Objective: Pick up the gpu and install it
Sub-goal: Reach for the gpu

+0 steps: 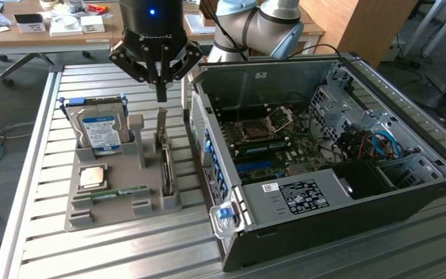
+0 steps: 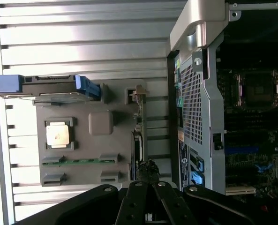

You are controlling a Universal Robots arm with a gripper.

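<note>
Grey holder tray on the slatted table holds the gpu standing on edge beside the open computer case, with the gripper hovering just above it, fingers seemingly pressed together

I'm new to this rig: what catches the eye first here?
The open computer case dominates the exterior view's right, its motherboard exposed. Beside it, the gripper hangs just above the gpu standing upright in a gray holder, with a blue-labelled hard drive at that view's left.
</note>
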